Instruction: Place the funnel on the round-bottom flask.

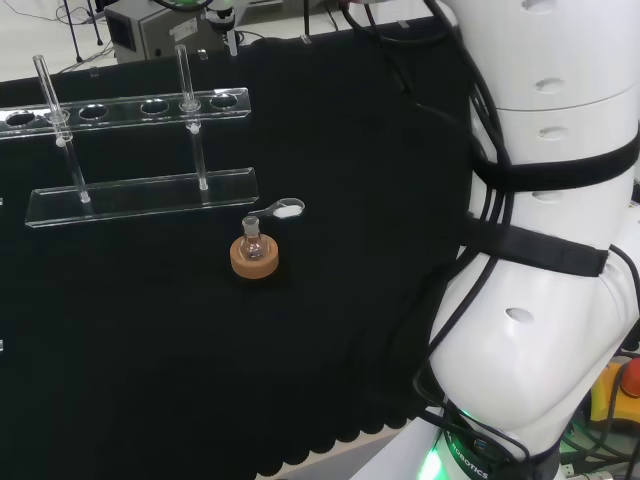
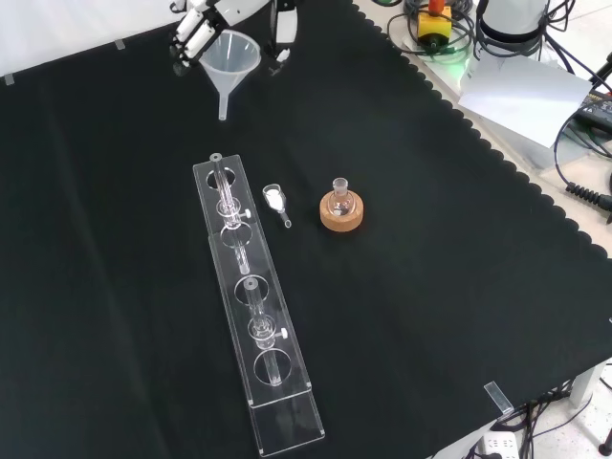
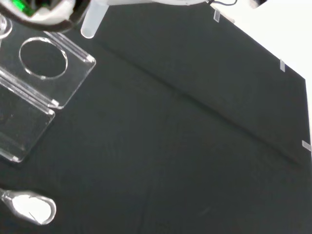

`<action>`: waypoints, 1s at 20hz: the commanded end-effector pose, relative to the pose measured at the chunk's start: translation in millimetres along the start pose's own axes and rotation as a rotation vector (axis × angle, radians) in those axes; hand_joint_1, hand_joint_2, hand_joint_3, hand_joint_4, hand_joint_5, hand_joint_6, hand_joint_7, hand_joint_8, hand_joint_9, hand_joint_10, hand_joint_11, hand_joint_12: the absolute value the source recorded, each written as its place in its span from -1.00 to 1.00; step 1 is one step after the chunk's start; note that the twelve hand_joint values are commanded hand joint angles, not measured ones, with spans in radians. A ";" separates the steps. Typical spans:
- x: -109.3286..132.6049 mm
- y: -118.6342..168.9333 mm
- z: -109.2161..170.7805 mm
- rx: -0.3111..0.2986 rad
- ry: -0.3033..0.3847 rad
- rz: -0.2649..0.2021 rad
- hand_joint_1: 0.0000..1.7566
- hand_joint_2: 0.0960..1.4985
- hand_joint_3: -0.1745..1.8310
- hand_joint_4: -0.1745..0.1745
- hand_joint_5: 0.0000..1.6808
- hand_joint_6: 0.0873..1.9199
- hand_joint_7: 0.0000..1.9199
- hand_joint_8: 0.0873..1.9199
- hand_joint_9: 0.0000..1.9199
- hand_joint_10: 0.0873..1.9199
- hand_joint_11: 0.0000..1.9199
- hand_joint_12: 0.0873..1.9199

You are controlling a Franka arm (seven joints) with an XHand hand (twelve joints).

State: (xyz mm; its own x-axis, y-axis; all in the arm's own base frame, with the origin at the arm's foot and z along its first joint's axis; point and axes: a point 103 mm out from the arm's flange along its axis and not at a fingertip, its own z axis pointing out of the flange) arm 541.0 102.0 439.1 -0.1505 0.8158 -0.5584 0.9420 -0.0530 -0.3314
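I see the hand [image 2: 196, 24] at the top of the front view, fingers curled round the rim of the funnel [image 2: 229, 67], held above the bench [image 2: 430, 287]. The flask [image 2: 339, 196] sits on its cork ring [image 2: 341, 215], well apart.

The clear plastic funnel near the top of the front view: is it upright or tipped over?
Upright. The clear plastic funnel hangs mouth up, stem down, held at its rim by the black and white hand.

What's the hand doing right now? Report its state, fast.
Hand: shut on the funnel, held in the air, spout down, above the cloth and away from the round-bottom flask.
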 end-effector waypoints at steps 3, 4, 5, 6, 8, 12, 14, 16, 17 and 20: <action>8.3 -50.4 16.9 0.042 0.032 0.032 0.06 -0.18 -0.10 0.29 0.00 -0.35 -0.05 -0.56 0.33 -0.93 0.05 0.03; 11.3 -55.5 20.2 0.048 0.038 0.032 0.06 -0.18 -0.10 0.29 0.00 -0.35 -0.05 -0.56 0.33 -0.93 0.05 0.03; 14.5 -60.1 23.7 0.053 0.046 0.031 0.06 -0.18 -0.09 0.29 0.00 -0.35 -0.05 -0.56 0.33 -0.93 0.05 0.03; 18.3 -64.2 27.4 0.060 0.054 0.029 0.06 -0.18 -0.09 0.29 0.00 -0.35 -0.04 -0.56 0.33 -0.93 0.05 0.03; 27.5 -72.2 35.8 0.072 0.065 0.024 0.06 -0.18 -0.09 0.28 0.00 -0.34 -0.04 -0.56 0.33 -0.93 0.05 0.03; 50.8 -83.7 57.1 0.100 0.089 0.010 0.06 -0.18 -0.09 0.28 0.01 -0.34 -0.04 -0.56 0.34 -0.93 0.05 0.03; 63.4 -86.2 70.0 0.120 0.101 -0.010 0.06 -0.18 -0.09 0.28 0.01 -0.34 -0.04 -0.56 0.34 -0.94 0.05 0.03; 75.1 -85.9 82.9 0.136 0.114 -0.033 0.06 -0.18 -0.09 0.28 0.01 -0.34 -0.04 -0.56 0.34 -0.94 0.05 0.03; 80.2 -84.4 90.5 0.139 0.125 -0.047 0.06 -0.18 -0.09 0.28 0.01 -0.34 -0.04 -0.56 0.34 -0.94 0.05 0.03; 92.3 -78.7 113.4 0.172 0.134 -0.069 0.06 -0.18 -0.09 0.27 0.01 -0.34 -0.04 -0.55 0.34 -0.94 0.05 0.03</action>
State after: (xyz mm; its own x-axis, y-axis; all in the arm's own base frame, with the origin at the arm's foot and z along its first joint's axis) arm 432.2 109.8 366.4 -0.1592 0.8582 -0.4879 0.8821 -0.0982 -0.4607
